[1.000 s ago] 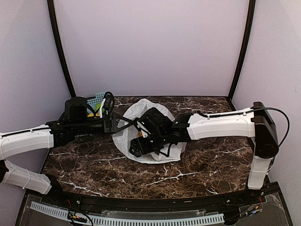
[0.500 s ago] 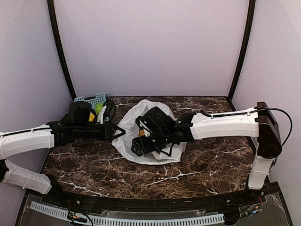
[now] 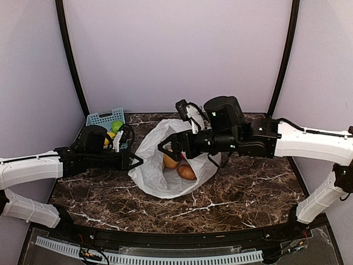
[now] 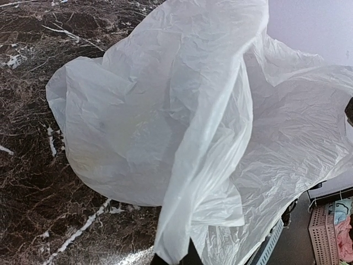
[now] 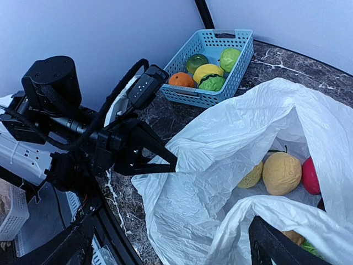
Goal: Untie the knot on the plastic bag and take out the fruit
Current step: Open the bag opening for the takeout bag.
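Note:
The white plastic bag (image 3: 160, 179) lies open at mid-table, and its crinkled film fills the left wrist view (image 4: 165, 110). My left gripper (image 3: 136, 161) is shut on a fold of the bag's left rim (image 4: 175, 257), seen from the right wrist as black tips pinching plastic (image 5: 174, 163). My right gripper (image 3: 172, 150) hangs open just above the bag's mouth (image 5: 171, 248), holding nothing; the near rim drapes by its right finger (image 5: 270, 243). Fruit lies inside: a tan-yellow one (image 5: 282, 173), a red one (image 5: 310, 175), a brownish-orange one (image 3: 186, 171). The knot is out of view.
A small blue lattice basket (image 5: 238, 54) with green, yellow and orange fruit stands at the table's back left corner (image 3: 98, 118), just behind my left arm. Purple walls close in the table at the back and sides.
My left gripper shut on the bag's left rim. The right arm rose up and back out of the bag, its jaws spreading wider. The bag's mouth now gapes and shows the fruit.

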`<state>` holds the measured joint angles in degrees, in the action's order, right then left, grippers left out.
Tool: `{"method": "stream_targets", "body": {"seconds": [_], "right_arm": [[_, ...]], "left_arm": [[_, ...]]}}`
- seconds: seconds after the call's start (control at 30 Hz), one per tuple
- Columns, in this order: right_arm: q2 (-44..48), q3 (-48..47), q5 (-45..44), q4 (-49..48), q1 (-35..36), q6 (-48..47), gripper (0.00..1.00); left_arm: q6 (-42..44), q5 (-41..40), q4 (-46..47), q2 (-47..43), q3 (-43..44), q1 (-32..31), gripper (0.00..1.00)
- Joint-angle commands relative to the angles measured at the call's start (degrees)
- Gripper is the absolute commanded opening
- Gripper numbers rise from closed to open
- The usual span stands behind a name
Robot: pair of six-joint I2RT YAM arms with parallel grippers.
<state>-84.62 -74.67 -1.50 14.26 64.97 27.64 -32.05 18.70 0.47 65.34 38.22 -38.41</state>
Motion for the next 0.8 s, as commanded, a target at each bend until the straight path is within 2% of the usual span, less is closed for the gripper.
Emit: {"method": "stream_targets", "body": {"seconds": [0.0,0.4,0.53,0.67,0.77], "right_arm": [[2.9,2.6,-3.1,1.1,0.5,-0.8,0.94],[15.7,9.4,-10.5,14.1,0.5,5.8,0.95],[20.6,10.7,-12.4,13.5,0.4,6.1,0.95],[21.0,6.9,-13.0,12.5,0.4,3.2,0.93],[17.8,1.1,-12.2,11.9,0.5,-0.5,0.88]], "left_arm": [[1.4,-1.5,-0.7,-2.1,-1.3,0.1,0.01],[1.3,-3.6,-1.2,-3.6,-2.0,0.1,0.01],[1.2,-3.2,-0.8,-3.5,-2.2,0.1,0.01],[1.2,-3.1,-0.7,-3.6,-2.3,0.0,0.01],[1.3,-3.2,-0.7,-4.0,-2.5,0.0,0.01]]}}
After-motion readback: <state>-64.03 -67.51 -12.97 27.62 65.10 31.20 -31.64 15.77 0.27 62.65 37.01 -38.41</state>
